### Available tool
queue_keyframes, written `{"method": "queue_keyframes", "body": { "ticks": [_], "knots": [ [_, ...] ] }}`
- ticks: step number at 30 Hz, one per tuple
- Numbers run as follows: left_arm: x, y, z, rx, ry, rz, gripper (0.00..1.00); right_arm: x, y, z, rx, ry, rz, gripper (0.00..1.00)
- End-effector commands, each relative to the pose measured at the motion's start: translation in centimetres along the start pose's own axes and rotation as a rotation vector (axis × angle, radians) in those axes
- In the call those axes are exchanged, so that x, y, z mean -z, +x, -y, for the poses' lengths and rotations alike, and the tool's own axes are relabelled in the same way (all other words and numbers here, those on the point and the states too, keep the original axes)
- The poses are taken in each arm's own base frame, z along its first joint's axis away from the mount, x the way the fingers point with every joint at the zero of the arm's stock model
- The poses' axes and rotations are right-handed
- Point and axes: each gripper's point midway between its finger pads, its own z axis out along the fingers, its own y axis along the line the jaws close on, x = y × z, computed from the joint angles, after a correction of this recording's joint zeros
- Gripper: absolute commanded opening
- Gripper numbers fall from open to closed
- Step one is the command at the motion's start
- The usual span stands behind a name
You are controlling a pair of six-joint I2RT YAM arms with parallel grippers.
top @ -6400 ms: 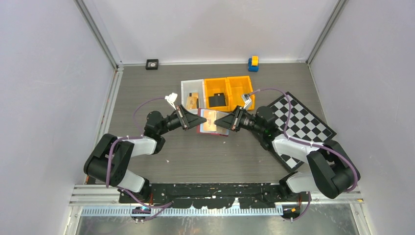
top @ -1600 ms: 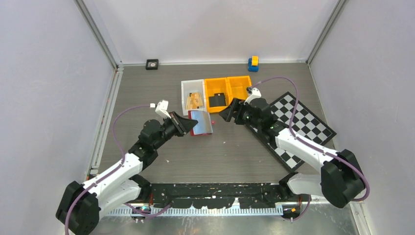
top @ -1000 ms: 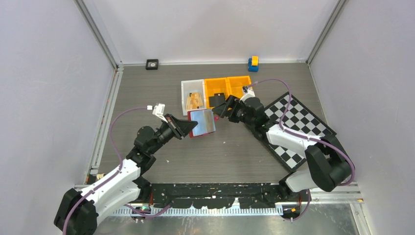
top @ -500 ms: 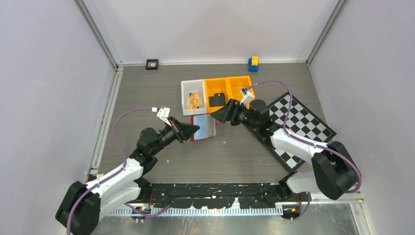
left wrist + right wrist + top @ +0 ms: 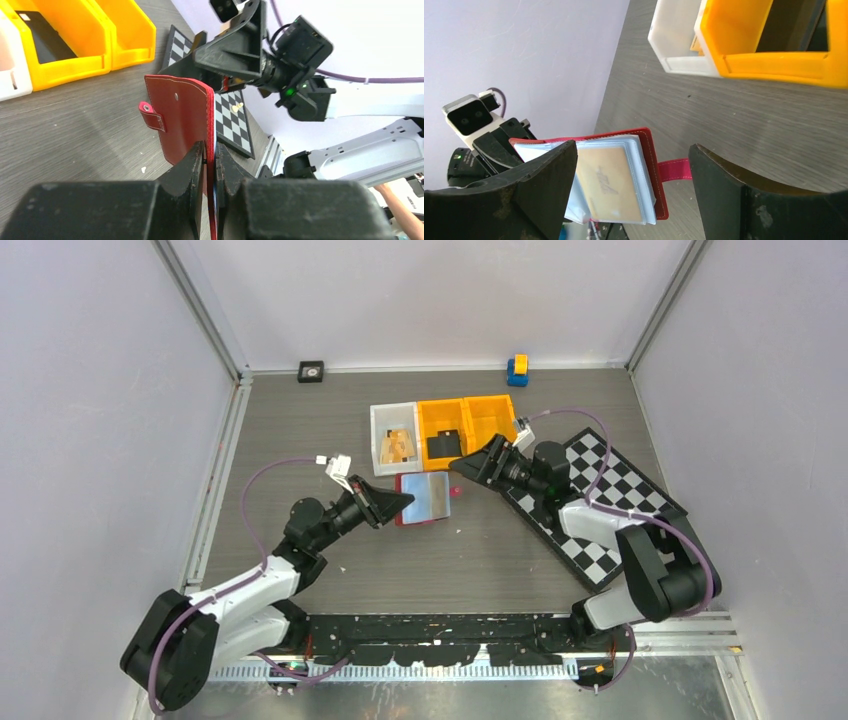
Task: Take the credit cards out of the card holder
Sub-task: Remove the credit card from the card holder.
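Red card holder (image 5: 428,498): clamped at its left edge by the closed left gripper (image 5: 398,505), near the middle of the table (image 5: 330,430), with its clear sleeves (image 5: 644,150) uppermost and its snap tab (image 5: 674,170) sticking out to the right. It is held clear of the table.

One tan credit card (image 5: 608,184) is seen inside the top sleeve.

Right gripper (image 5: 466,466): jaws spread wide, nothing held, just past the holder's far right corner and apart from it.

Surroundings:
- white bin (image 5: 381,418) holding tan cards (image 5: 398,445), just behind the holder
- two yellow bins (image 5: 466,408) beside it, one with a black item (image 5: 443,446)
- chequered board (image 5: 620,495), partly covered by the right arm
- blue-and-yellow block (image 5: 517,369) and small black square (image 5: 311,371) by the back wall

The holder's left edge is hidden by the left gripper.

Change over the last half second: the right gripper has been drawn back rightward and its jaws widened; the holder has been carried slightly right.
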Motion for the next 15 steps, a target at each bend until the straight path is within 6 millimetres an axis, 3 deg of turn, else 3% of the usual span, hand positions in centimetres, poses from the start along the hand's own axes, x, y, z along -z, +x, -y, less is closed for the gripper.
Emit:
{"method": "queue_keyframes", "body": {
  "ticks": [1, 11, 15],
  "knots": [
    [-0.8, -3.7, 3.8, -0.005, 0.138, 0.116, 0.0, -0.3, 0.0, -2.8, 0.004, -0.156, -0.023, 0.87],
    [-1.8, -7.1, 3.5, 0.125, 0.138, 0.226, 0.0, 0.7, 0.6, -4.4, 0.021, -0.257, -0.026, 0.88],
    [-2.5, -8.2, 4.3, 0.191, 0.196, 0.246, 0.0, 0.7, 0.7, -4.3, -0.002, -0.253, -0.027, 0.88]
  ]
}}
